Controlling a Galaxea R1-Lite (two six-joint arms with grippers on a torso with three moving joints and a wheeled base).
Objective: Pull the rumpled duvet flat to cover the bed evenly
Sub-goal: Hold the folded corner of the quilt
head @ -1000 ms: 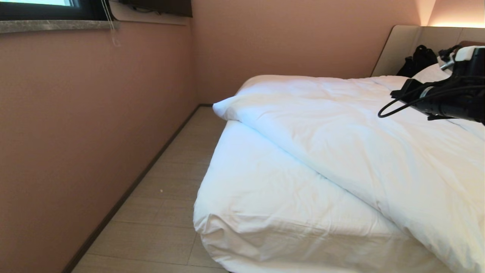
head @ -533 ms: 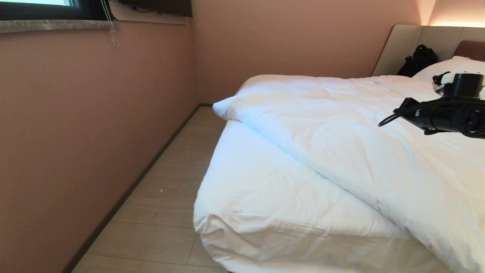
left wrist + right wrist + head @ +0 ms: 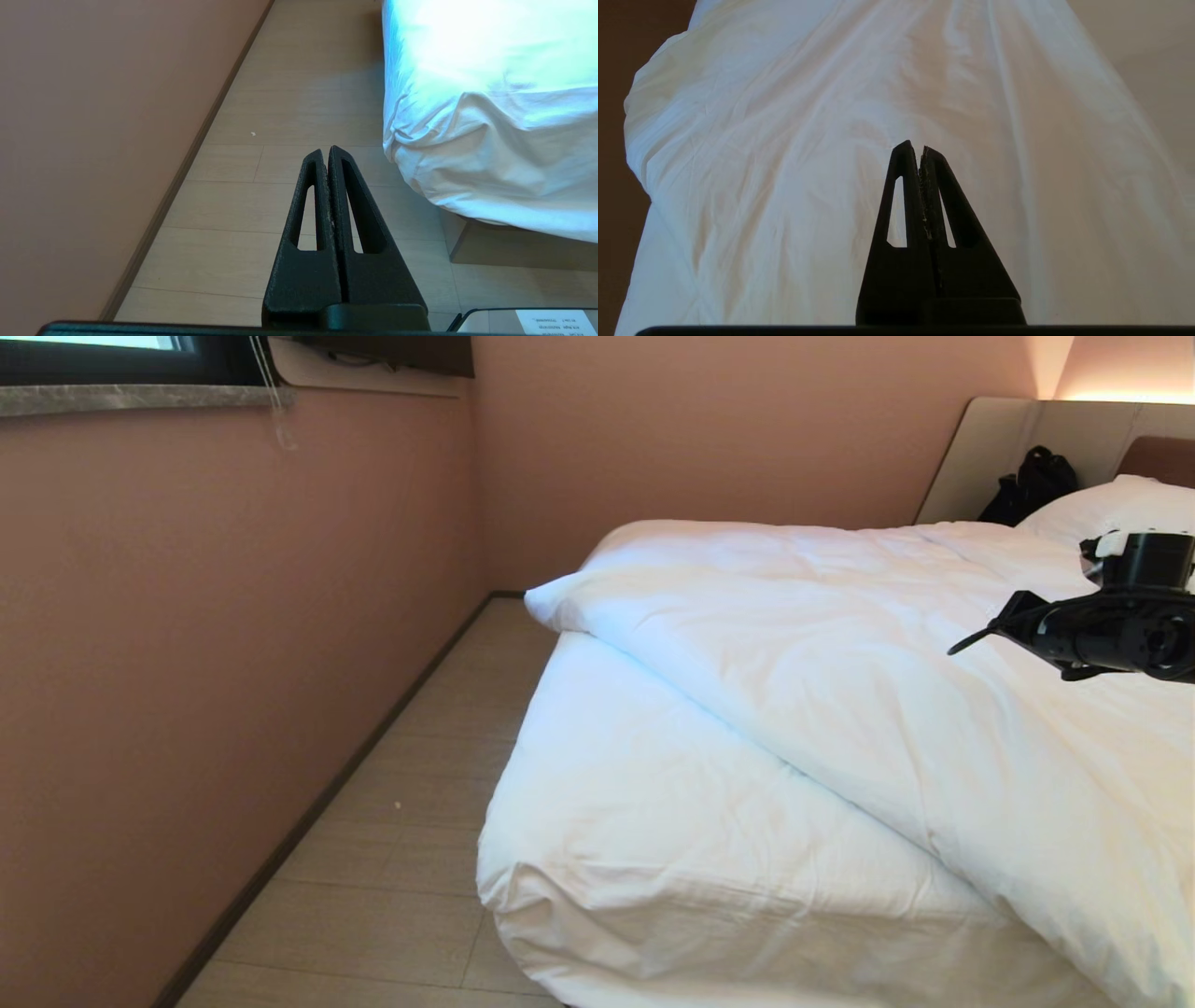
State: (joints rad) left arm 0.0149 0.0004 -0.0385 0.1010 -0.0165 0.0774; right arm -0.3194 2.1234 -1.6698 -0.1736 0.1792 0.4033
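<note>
My right gripper (image 3: 920, 151) is shut and empty above the duvet (image 3: 840, 644), which lies crooked across the bed (image 3: 635, 859); it looks soft and puffy, so I would pinch its near edge.

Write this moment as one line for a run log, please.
duvet: skewed, bed corner bare | right gripper: shut, empty, above duvet | left gripper: shut, parked over floor | pull: not begun

left gripper (image 3: 329, 151) — fingers pressed together, holding nothing | floor (image 3: 289, 112) — pale planks beneath | bed (image 3: 486, 116) — white-sheeted corner at two o'clock, taupe base below | wall (image 3: 93, 116) — pink, nine o'clock
</note>
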